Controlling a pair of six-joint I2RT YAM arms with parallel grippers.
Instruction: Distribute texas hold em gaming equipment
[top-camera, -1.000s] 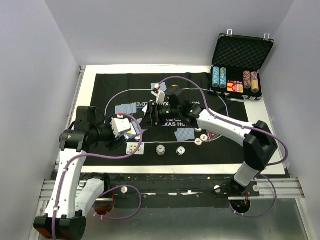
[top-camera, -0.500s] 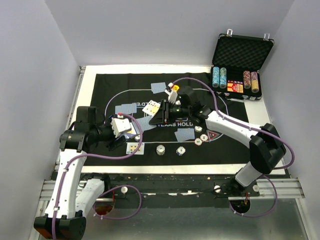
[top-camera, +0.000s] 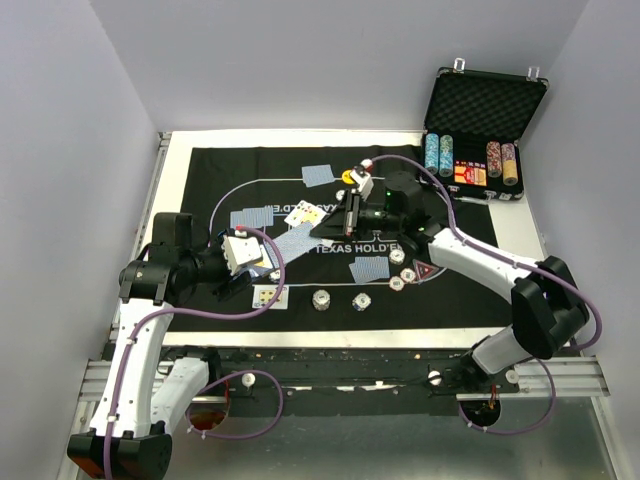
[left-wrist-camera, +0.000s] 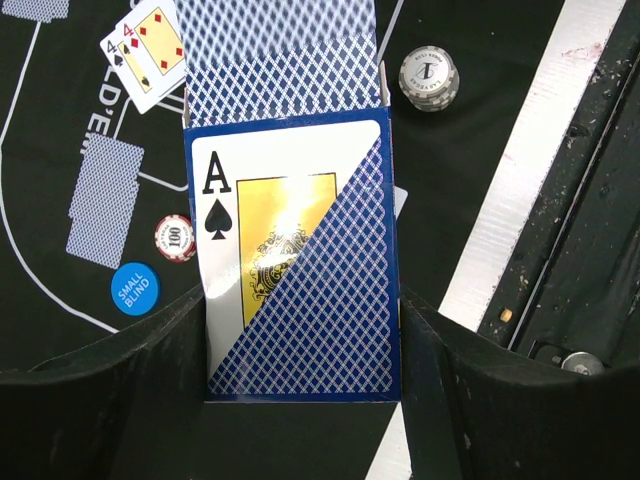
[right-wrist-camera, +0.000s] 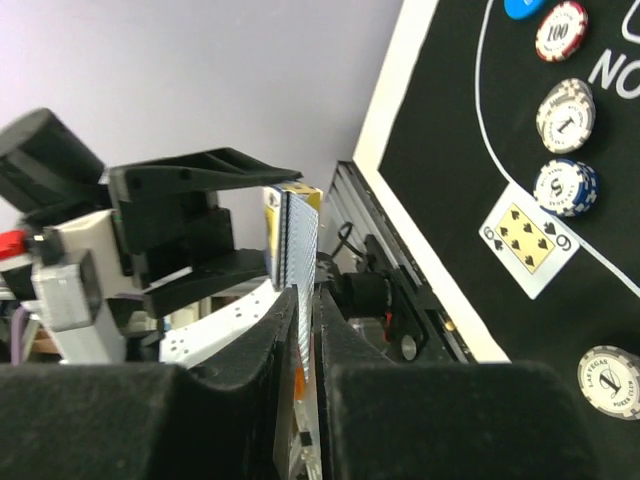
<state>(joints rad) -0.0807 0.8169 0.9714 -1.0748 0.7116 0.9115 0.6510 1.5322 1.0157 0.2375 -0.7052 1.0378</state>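
My right claw (right-wrist-camera: 305, 300) is pinched almost closed on one blue-backed card (right-wrist-camera: 297, 240). The card sits edge-on between the tips, so I grip thin stock by its short end. Straight ahead of that claw, the card's far end meets the mouth of the deck box (left-wrist-camera: 290, 260). My left claw (left-wrist-camera: 300, 345) clamps the box across its sides, open only as wide as the box. The box is held off the table, mouth toward my right claw, so a card can slide straight out. My read: a deal step, one card being drawn for the next seat, not yet laid down.

Below and to the left of my right claw lie a face-up six of spades (right-wrist-camera: 528, 237) and speckled chip stacks (right-wrist-camera: 565, 112), set along the white line on the black mat (right-wrist-camera: 450, 150). Ahead of my left claw are a face-up pair of cards (left-wrist-camera: 148, 45), a face-down card (left-wrist-camera: 105, 198) and the blue small-blind button (left-wrist-camera: 134, 288). These look already handed out. The open chip case (top-camera: 485, 100) is well behind my right claw, off the mat's corner.
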